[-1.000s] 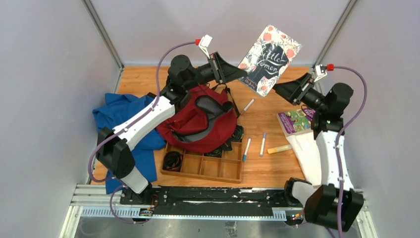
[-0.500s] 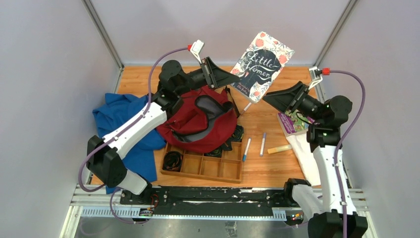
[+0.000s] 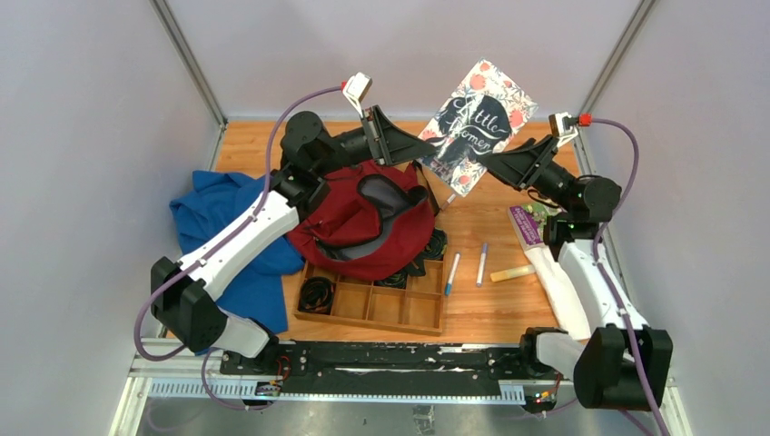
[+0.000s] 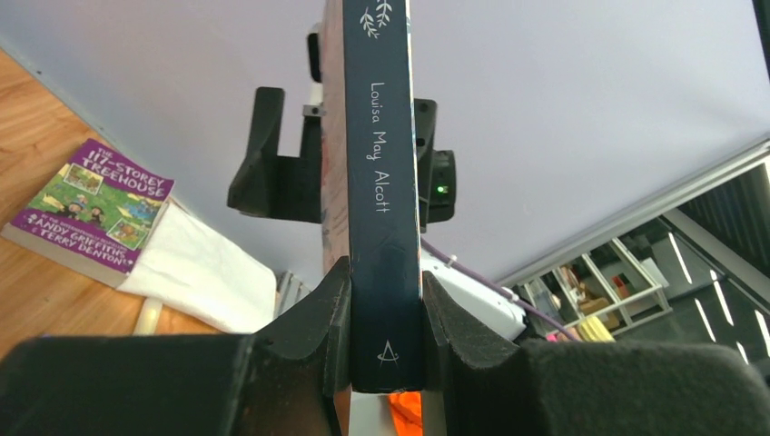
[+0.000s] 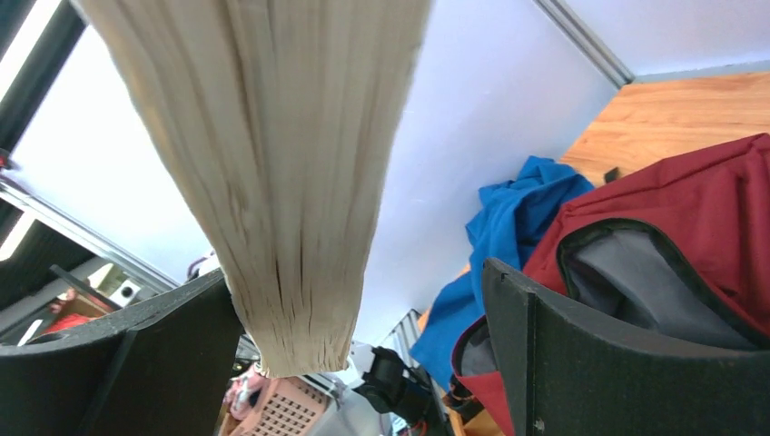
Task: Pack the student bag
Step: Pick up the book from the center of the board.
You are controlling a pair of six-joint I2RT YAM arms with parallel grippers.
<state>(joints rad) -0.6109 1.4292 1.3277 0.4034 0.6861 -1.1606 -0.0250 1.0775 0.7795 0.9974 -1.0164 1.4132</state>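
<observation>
The dark red fabric backpack (image 3: pixel 363 222) lies on the wooden bench (image 3: pixel 495 309), overlapping the wooden compartment tray (image 3: pixel 372 307) in front of it. The blue cloth garment (image 3: pixel 211 218) lies left of it. The floral paperback book (image 3: pixel 478 123) hangs above, behind and to the right.

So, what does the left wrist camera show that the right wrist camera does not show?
Only the left wrist view: the spine of the dark navy book, printed Louisa May Alcott, with the left gripper closed on it, and a purple paperback book lying on the wooden table.
Only the right wrist view: the cream page edges, the dark red fabric backpack with its grey-lined mouth open, and a blue cloth.
Both: the same book, from opposite edges, and the right gripper, its fingers wide apart on either side of the book.
</observation>
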